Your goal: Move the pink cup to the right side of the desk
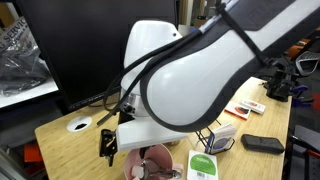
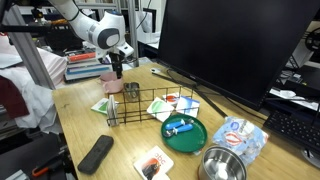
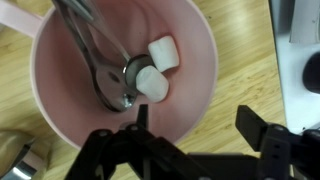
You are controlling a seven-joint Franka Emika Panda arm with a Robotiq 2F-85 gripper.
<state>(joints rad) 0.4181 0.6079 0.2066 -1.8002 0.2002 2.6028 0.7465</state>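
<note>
White and bulky, the jointed robot arm [image 1: 190, 85] is bending down over the light bamboo-coloured wooden desk [image 1: 58, 136]. Its black gripper [image 3: 195, 120] is hanging wide open and holding nothing, with one finger over the large pale-pink plastic cup [image 3: 190, 60] and the other over bare wood. The cup is sitting near the desk's edge, holding a metal spoon-like utensil [image 3: 105, 75] and two small white cylindrical pieces [image 3: 160, 55].

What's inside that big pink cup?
In the pink cup lie metal utensils and two white marshmallow-like pieces. Whatever sits beneath the utensils is hidden.
</note>
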